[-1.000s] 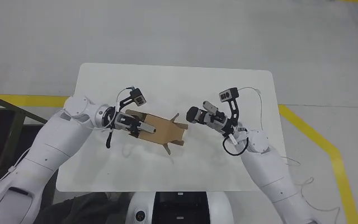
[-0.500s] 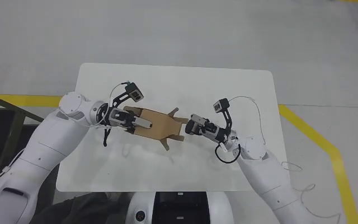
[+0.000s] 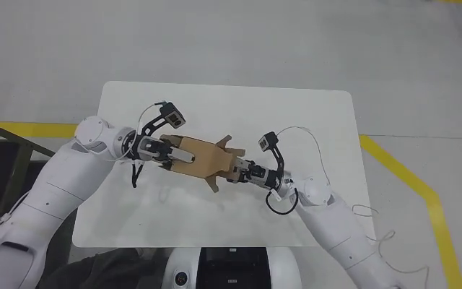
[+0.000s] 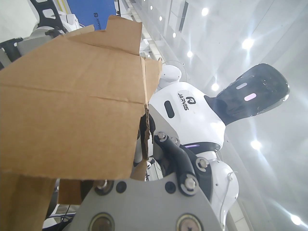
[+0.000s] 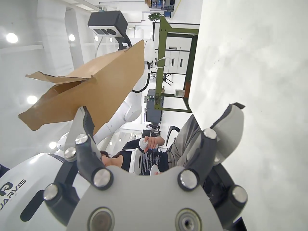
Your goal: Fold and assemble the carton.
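Above the white table (image 3: 303,115), the left gripper (image 3: 175,154) pinches the carton (image 3: 211,160) at one end; the right gripper (image 3: 237,172) stands spread at the opposite end, one finger (image 5: 83,122) touching cardboard.

I've got the carton (image 3: 206,160) as a plain brown cardboard sleeve, only partly opened out and rather flat. It is raised clear of the table (image 3: 310,115) above its middle, running lengthwise from left to right. Its end flaps (image 3: 225,141) are all unfolded; those at the right end splay outward in different directions, and one edge looks ragged.
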{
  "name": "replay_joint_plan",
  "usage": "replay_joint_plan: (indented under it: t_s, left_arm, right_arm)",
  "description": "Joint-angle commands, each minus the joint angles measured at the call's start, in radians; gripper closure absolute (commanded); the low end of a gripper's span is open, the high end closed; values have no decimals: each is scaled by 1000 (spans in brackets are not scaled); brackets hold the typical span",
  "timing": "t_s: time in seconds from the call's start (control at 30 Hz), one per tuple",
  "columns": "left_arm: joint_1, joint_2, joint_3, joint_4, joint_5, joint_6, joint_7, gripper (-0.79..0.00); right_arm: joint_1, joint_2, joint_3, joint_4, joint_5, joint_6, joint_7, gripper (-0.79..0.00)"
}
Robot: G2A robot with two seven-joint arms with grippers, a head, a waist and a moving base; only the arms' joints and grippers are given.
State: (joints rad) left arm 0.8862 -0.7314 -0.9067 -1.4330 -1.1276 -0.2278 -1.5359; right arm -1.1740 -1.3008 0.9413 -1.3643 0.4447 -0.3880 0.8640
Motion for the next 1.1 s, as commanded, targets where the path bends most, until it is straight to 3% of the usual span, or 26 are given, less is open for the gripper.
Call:
replay_joint_plan:
  t_s: [0.0, 0.2, 1.07]
  left_arm:
    - [-4, -1, 5, 2, 6, -2, 0, 0]
    - [-13, -3, 19, 12, 16, -5, 0, 0]
    - [-36, 3, 55, 12, -2, 3, 0, 0]
  right_arm:
    - [6, -4, -16, -5, 5, -5, 6, -785]
    - [13, -12, -40, -16, 38, -6, 31, -785]
    - [16, -25, -93, -60, -70, 8, -27, -785]
